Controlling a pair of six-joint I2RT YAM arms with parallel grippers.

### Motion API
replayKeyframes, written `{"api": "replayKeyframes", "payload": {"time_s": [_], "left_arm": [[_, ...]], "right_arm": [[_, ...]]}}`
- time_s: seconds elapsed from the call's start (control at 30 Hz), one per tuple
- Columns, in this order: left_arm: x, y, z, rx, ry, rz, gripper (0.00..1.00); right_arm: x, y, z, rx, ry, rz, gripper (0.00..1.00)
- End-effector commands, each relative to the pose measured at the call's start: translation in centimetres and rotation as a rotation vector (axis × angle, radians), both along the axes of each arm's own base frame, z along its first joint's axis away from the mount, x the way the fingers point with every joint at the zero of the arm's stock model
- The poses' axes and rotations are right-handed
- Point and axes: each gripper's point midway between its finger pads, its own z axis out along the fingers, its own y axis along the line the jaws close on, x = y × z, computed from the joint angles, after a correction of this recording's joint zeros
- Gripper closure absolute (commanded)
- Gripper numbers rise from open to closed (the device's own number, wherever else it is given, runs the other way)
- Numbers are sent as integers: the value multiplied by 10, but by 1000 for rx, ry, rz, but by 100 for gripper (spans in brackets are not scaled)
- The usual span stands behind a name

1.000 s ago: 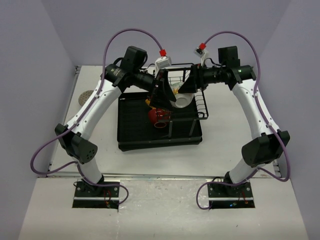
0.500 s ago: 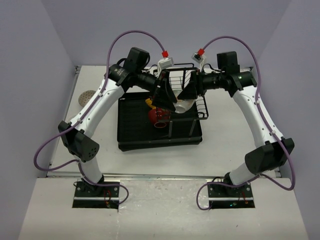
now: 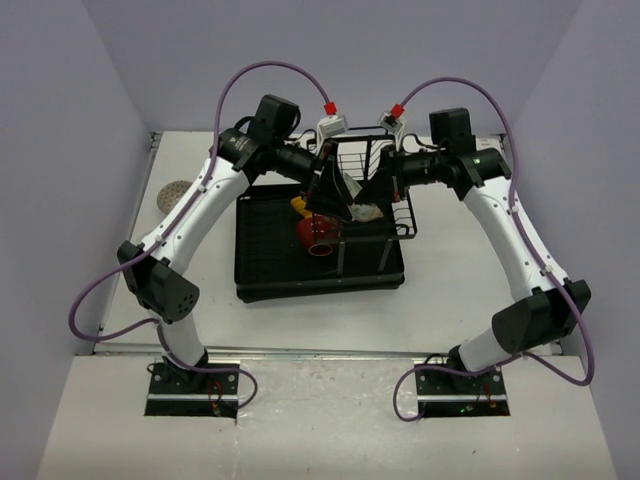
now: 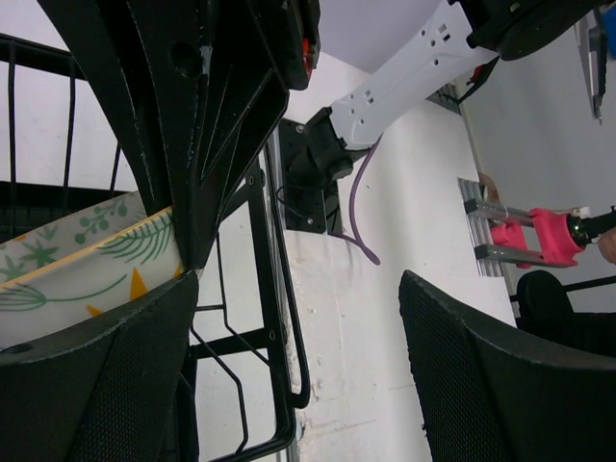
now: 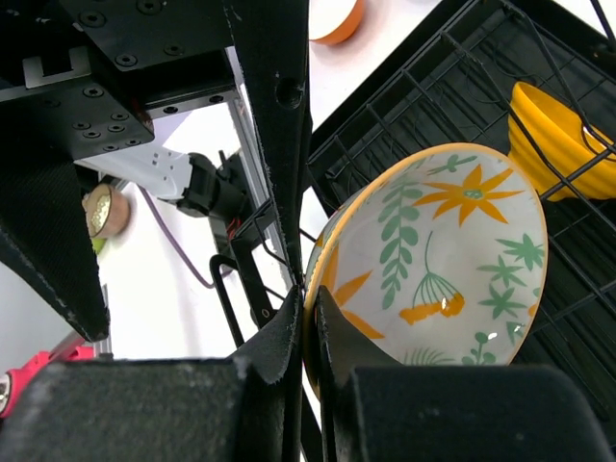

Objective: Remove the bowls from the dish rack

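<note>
The dish rack (image 3: 262,262) is a black tray with a wire basket (image 3: 398,214) at its back right. My right gripper (image 5: 309,322) is shut on the rim of the white bowl with orange and green flowers (image 5: 438,255), which stands on edge in the basket. In the top view that bowl (image 3: 366,211) is mostly hidden under both grippers. My left gripper (image 4: 298,289) hangs open right beside it, one finger (image 4: 96,375) against the bowl (image 4: 67,274). A red bowl (image 3: 318,235) lies in the tray. A yellow bowl (image 5: 553,135) sits in the tray. An orange bowl (image 5: 332,19) rests on the table outside the rack.
The white table (image 3: 470,280) surrounds the rack, with a round drain-like disc (image 3: 172,190) at its left. Both forearms and their purple cables cross above the rack's back. The basket's wires (image 5: 462,87) stand close round the flowered bowl.
My right gripper has moved in toward the rack and shut on the flowered bowl's rim. The left gripper has stayed open in about the same place.
</note>
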Motion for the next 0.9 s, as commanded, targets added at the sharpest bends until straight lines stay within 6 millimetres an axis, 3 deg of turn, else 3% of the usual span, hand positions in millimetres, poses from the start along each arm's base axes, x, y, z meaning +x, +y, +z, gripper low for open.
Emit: {"api": "replayKeyframes", "payload": {"time_s": [0.0, 0.13, 0.3, 0.4, 0.6, 0.87], "left_arm": [[9, 0, 12, -15, -95, 32, 14], [26, 7, 19, 14, -197, 116, 14], [49, 20, 22, 79, -286, 228, 14], [71, 34, 22, 141, -357, 336, 13], [121, 82, 17, 272, -435, 597, 14], [145, 136, 20, 337, -491, 792, 14]], "right_arm": [[-2, 4, 0, -17, 23, 2, 100], [-1, 8, 8, -10, -1, -2, 100], [3, 16, 31, 12, -43, -26, 100], [4, 19, 62, 36, -107, -53, 100], [2, 20, 104, 83, -164, -106, 100], [14, 3, 132, 57, -219, -289, 100]]}}
